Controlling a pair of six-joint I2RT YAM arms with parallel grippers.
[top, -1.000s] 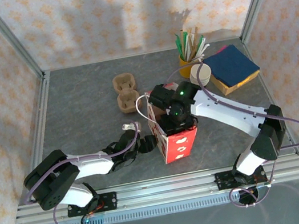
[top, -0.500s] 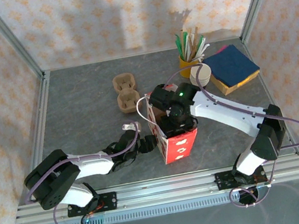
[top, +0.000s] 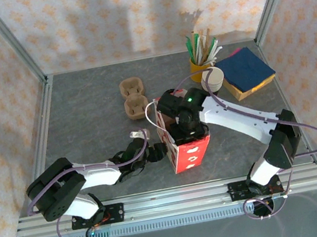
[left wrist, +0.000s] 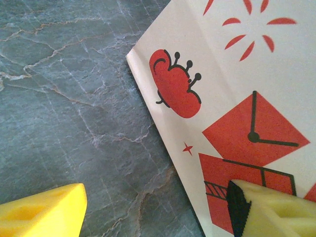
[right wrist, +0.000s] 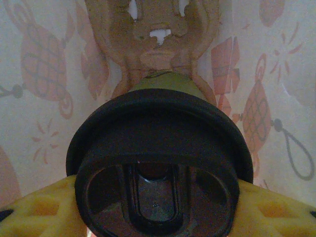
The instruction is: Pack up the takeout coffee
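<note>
The takeout coffee (right wrist: 158, 168) shows its round black lid between my right gripper's yellow fingers (right wrist: 276, 212). My right gripper (right wrist: 158, 207) is shut on it, inside the red-and-white paper bag (top: 188, 150). A brown pulp carrier (right wrist: 153, 44) lies below the cup in the bag. From above, the right gripper (top: 183, 127) reaches down into the bag's open top, and the cup is hidden there. My left gripper (top: 155, 151) sits low at the bag's left side, open. One finger (left wrist: 276, 207) rests against the printed bag wall (left wrist: 237, 98); the other (left wrist: 44, 212) is over the table.
A second brown cup carrier (top: 132, 96) lies on the table behind the bag. At the back right stand a yellow cup of stir sticks (top: 201, 65), a white paper cup (top: 213, 78) and a stack of blue and yellow napkins (top: 246, 69). Metal frame rails edge the table.
My right gripper has shifted slightly left and lower into the bag with the coffee. The left arm and the bag have stayed put.
</note>
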